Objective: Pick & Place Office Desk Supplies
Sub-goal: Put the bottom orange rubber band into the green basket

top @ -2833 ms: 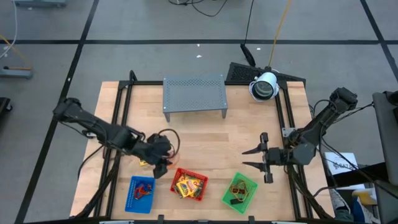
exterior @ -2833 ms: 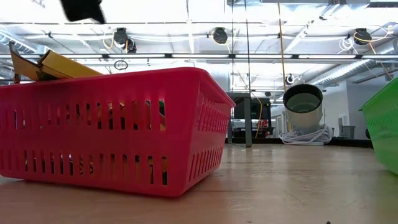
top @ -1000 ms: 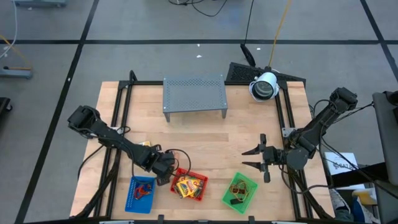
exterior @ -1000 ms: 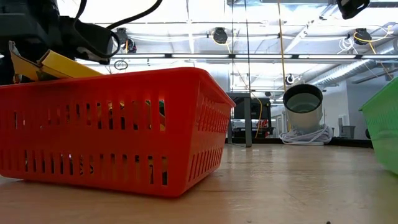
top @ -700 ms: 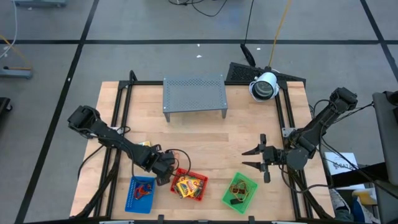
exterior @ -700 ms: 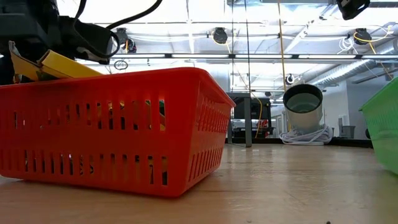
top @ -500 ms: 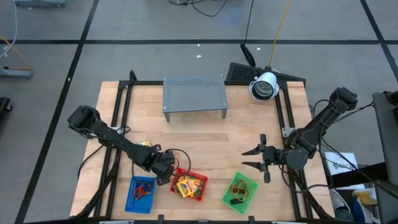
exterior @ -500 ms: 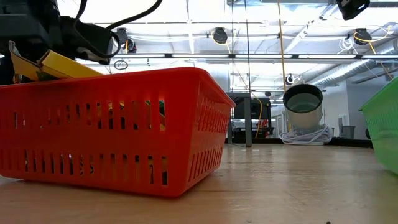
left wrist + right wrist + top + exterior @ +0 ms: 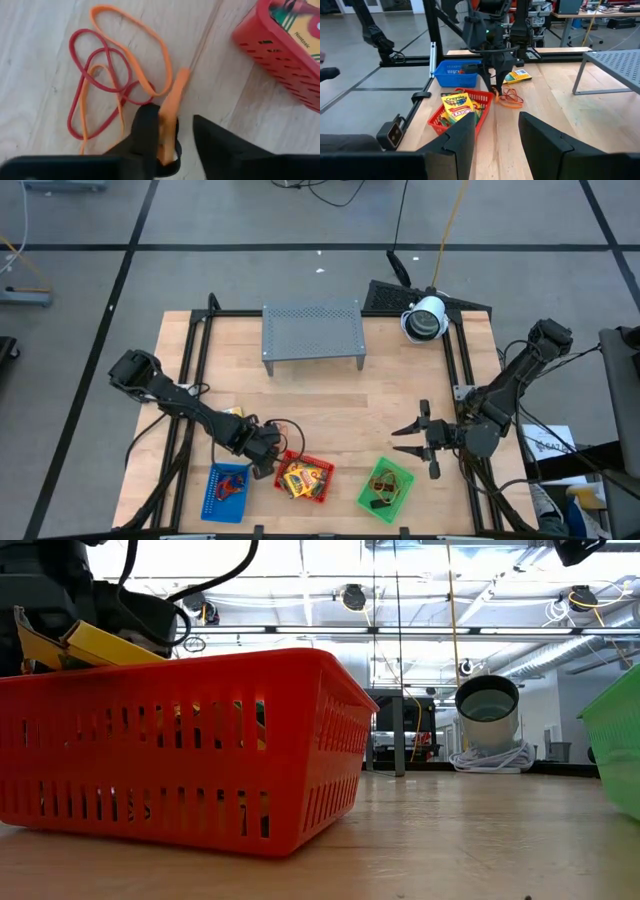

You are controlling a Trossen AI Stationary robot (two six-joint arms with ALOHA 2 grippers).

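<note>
A tangle of orange and red rubber bands (image 9: 115, 85) lies on the wood next to the red tray (image 9: 305, 477), which holds crayon packets (image 9: 457, 105). My left gripper (image 9: 172, 114) points down over the bands at the tray's left side (image 9: 263, 463). Its fingers stand apart, with a raised stretch of an orange band between them. Another yellow packet (image 9: 517, 75) lies flat on the table behind the left arm. My right gripper (image 9: 405, 439) hangs open and level at the table's right, holding nothing. My left gripper comes from above, pointing down. A raised stretch of the orange band (image 9: 170, 107) lies against the inner side of one finger (image 9: 146, 131); the other finger (image 9: 215, 142) stands clear of it. The rest of the band lies slack on the table.
A blue tray (image 9: 228, 485) with small items and a green tray (image 9: 386, 488) with bands flank the red tray along the near edge. A grey perforated rack (image 9: 312, 330) stands at the far middle, a white round device (image 9: 425, 318) at the far right. Bare wood lies between.
Since the oldest frame my left gripper has gone toward the table's near edge, coming in beside the red tray's left side. Over the last second it has kept that place, with only the wrist shifting slightly in the low view.
</note>
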